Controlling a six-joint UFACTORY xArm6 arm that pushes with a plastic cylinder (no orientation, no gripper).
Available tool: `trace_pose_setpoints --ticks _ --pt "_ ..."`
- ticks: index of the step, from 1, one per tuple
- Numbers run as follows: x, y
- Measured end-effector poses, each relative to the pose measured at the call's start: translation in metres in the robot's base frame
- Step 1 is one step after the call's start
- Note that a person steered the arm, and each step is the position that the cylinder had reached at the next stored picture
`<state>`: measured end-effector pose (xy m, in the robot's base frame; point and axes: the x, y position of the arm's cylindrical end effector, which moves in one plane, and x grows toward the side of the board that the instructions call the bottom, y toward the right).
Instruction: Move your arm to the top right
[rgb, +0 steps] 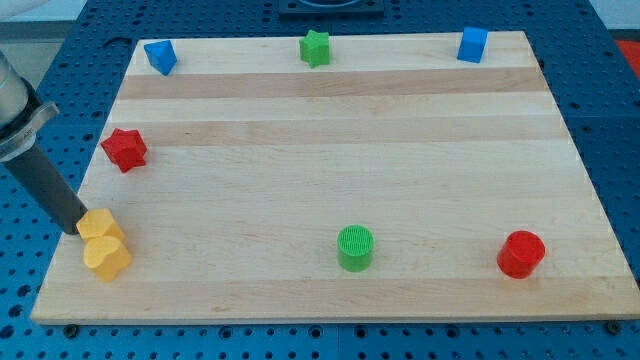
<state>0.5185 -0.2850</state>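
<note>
My tip (78, 230) is at the view's left edge of the wooden board (340, 150), touching or just left of two yellow blocks: a yellow hexagon-like block (101, 227) and a yellow heart-like block (107, 256) below it. A red star block (124, 149) lies above them. A blue block (160, 56) is at the top left, a green star block (315, 47) at the top middle, and a blue cube (472, 44) at the top right. A green cylinder (355, 247) and a red cylinder (521, 253) lie near the view's bottom.
The board rests on a blue perforated table (620, 120). The arm's grey body (15, 105) rises at the view's far left. A dark fixture (330, 8) sits beyond the board's top edge.
</note>
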Motion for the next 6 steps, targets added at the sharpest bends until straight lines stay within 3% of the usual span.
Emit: trace_pose_setpoints --ticks 1,2,5,6 --pt "-0.028 0.028" --pt "-0.056 0.105" --pt "-0.132 0.433" --pt "-0.177 0.532"
